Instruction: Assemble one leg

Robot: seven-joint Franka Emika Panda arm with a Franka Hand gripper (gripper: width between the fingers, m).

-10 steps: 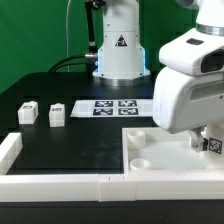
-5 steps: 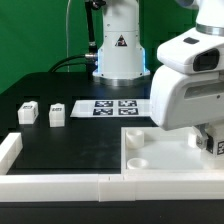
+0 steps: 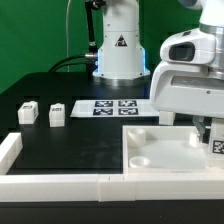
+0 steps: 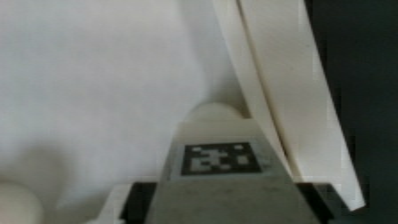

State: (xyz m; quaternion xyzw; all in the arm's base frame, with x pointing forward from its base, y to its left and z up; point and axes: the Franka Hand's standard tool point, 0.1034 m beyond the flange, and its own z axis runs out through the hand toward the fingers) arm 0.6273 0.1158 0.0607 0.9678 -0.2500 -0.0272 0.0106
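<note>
My gripper [image 3: 214, 138] is shut on a leg [image 3: 217, 146], a small white block with a black-and-white marker. It holds the leg over the right side of the large white panel [image 3: 165, 152]. In the wrist view the leg [image 4: 219, 158] sits between my two dark fingers [image 4: 153, 203], above the panel [image 4: 107, 90] and close to its edge. Whether the leg touches the panel is hidden. Two more legs [image 3: 28, 111] [image 3: 56, 115] stand on the black table at the exterior view's left.
The marker board [image 3: 114, 107] lies in front of the robot base [image 3: 118, 55]. A long white bar [image 3: 60, 186] runs along the front and another [image 3: 8, 150] stands at the left. A round socket [image 3: 142, 160] shows in the panel.
The arm has shifted toward the exterior view's right and the gripper has closed on the leg. The two legs at the left have not moved.
</note>
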